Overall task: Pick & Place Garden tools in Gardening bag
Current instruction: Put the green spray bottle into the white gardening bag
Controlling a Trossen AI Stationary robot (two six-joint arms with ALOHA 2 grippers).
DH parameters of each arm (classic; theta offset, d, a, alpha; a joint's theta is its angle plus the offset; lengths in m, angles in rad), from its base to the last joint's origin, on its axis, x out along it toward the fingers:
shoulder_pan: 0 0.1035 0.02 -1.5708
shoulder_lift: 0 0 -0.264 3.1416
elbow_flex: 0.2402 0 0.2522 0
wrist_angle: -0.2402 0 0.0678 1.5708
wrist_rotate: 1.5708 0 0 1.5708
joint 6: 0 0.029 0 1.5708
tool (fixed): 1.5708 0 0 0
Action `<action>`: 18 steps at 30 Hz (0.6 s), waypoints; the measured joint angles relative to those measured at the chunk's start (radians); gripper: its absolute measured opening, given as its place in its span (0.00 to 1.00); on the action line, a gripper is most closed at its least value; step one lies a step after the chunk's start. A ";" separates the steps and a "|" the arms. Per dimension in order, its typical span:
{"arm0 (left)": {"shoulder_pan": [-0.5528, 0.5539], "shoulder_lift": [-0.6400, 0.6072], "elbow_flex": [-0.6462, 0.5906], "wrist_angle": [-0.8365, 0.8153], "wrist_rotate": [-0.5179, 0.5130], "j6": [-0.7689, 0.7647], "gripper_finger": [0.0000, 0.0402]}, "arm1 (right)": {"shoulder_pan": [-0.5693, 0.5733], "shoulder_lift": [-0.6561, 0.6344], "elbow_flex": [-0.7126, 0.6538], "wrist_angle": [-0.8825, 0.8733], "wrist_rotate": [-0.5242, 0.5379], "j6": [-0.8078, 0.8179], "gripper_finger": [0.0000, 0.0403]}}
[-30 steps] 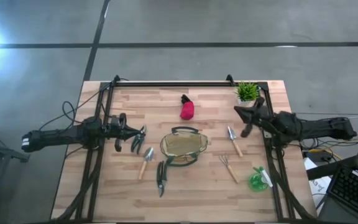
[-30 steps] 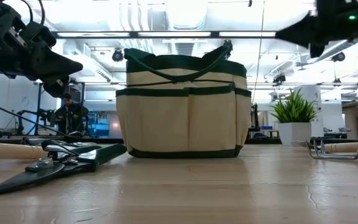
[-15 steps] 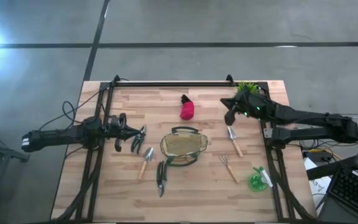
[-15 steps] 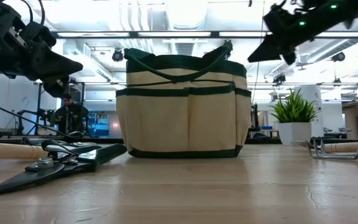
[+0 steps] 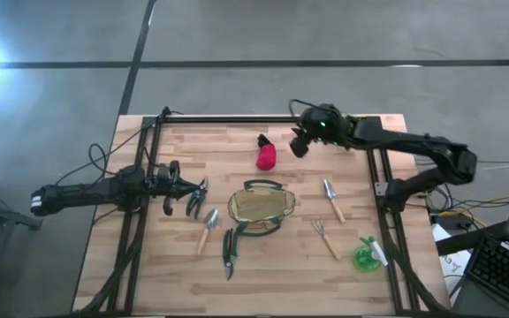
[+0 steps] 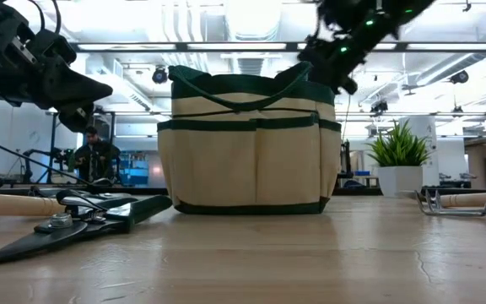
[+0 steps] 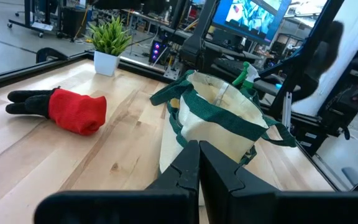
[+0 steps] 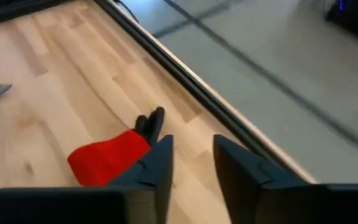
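A: Gardening bag (image 5: 260, 208) location, fingers first?
B: Right gripper (image 5: 297, 145) fingers parted, empty, above the far tabletop (image 5: 237, 141) just beside the red-and-black piece (image 5: 266, 155). Left gripper (image 5: 194, 200) fingers clenched, empty, left of the bag.
A: Bag?
B: Mid-tabletop, upright. Shears (image 5: 229, 252) and trowel (image 5: 207, 230) near its left; second trowel (image 5: 332, 200), rake (image 5: 324, 238), spray bottle (image 5: 367, 254) on its right.

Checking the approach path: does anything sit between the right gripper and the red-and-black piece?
Nothing visible does. The right gripper, fingers parted, hangs beside the red-and-black piece near the table's far edge, with only bare wood between them. The gardening bag sits nearer, out of that line.
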 joint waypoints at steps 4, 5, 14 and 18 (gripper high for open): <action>0.000 0.000 0.000 0.000 0.000 0.000 0.02 | -0.022 0.121 0.107 -0.139 0.001 0.114 0.42; 0.000 0.000 0.000 0.000 0.000 0.000 0.02 | -0.022 0.145 0.128 -0.161 -0.011 0.127 0.44; 0.000 0.000 0.000 0.000 0.000 0.000 0.02 | -0.020 0.320 0.287 -0.196 -0.232 0.134 0.51; 0.000 0.000 0.000 0.000 0.000 0.000 0.02 | -0.014 0.331 0.322 -0.231 -0.233 0.050 0.49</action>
